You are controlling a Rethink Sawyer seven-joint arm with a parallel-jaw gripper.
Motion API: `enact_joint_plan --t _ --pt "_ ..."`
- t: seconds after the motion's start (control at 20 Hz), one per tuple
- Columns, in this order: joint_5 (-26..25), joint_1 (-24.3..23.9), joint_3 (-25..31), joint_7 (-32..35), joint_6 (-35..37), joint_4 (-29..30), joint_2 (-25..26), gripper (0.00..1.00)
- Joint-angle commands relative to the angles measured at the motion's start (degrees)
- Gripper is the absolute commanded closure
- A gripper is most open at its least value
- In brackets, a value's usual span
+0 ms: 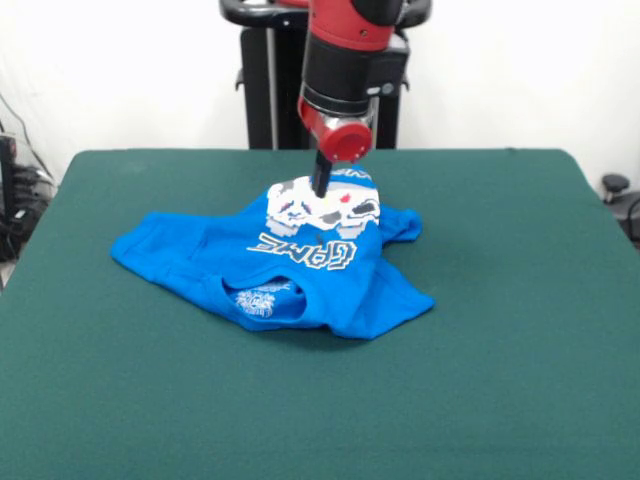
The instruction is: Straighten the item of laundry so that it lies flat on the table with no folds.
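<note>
The tool (321, 186) hovers above the crumpled blue T-shirt on the green tabletop (520, 330); I cannot tell its grip

White wall (520, 70), perhaps cables (20, 200) at left

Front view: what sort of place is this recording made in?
Probably a robotics lab. A red and black arm's gripper works over a blue T-shirt on a green cloth-covered table, with a plain white wall and cables behind.
</note>
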Motion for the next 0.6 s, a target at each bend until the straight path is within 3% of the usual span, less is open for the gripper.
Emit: enact_joint_plan --t 0.05,0.6 --pt "7.00 4.34 8.43 15.95 -2.20 0.84 3.55 1.00" --pt "16.59 10.64 6.37 18.64 0.47 0.17 5.80 1.00"
